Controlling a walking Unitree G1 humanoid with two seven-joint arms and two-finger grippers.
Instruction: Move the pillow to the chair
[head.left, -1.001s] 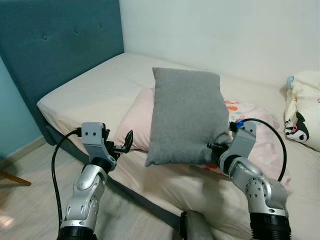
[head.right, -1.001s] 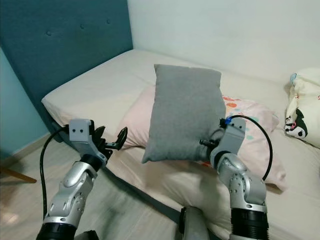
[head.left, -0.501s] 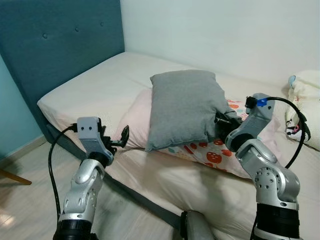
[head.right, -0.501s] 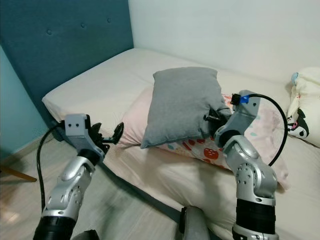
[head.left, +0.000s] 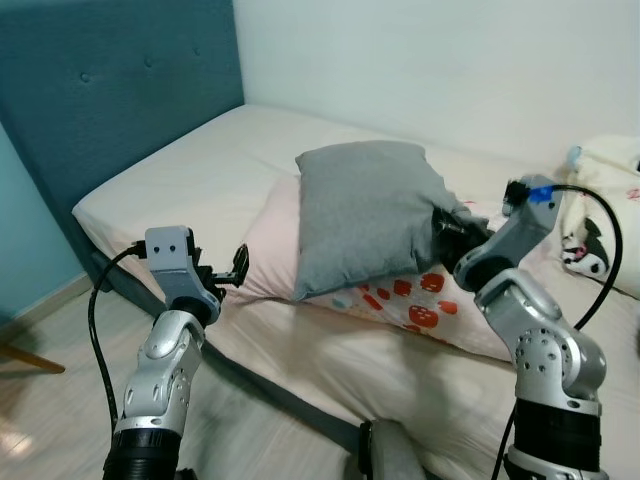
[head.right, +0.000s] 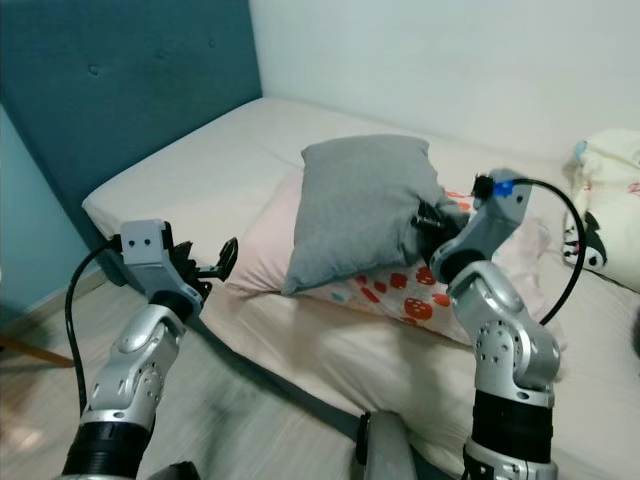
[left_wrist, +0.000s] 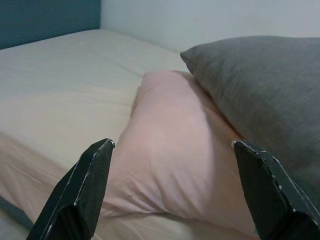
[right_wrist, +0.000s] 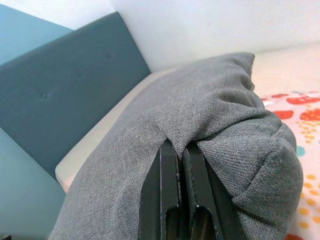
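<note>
A grey pillow (head.left: 365, 215) lies tilted on a pink pillow (head.left: 272, 245) on the bed. My right gripper (head.left: 442, 226) is shut on the grey pillow's right edge; in the right wrist view its two black fingers (right_wrist: 172, 200) pinch a fold of the grey pillow (right_wrist: 200, 130). My left gripper (head.left: 236, 268) stands open by the bed's near edge, a little left of the pink pillow and touching nothing. Through the left wrist view its fingers (left_wrist: 87, 185) frame the pink pillow (left_wrist: 170, 165) and the grey pillow (left_wrist: 265, 95) beyond.
The bed (head.left: 190, 180) has a teal padded headboard (head.left: 110, 90) at the left and a white wall behind. A plush toy (head.left: 600, 215) lies at the far right. The pink pillow's fruit-printed part (head.left: 410, 295) sits below the grey one. Wooden floor (head.left: 60, 400) runs along the left.
My right gripper has lifted the grey pillow's right side, tipping the pillow from lying flat to lying tilted on the pink pillow. My left arm has drifted slightly left.
</note>
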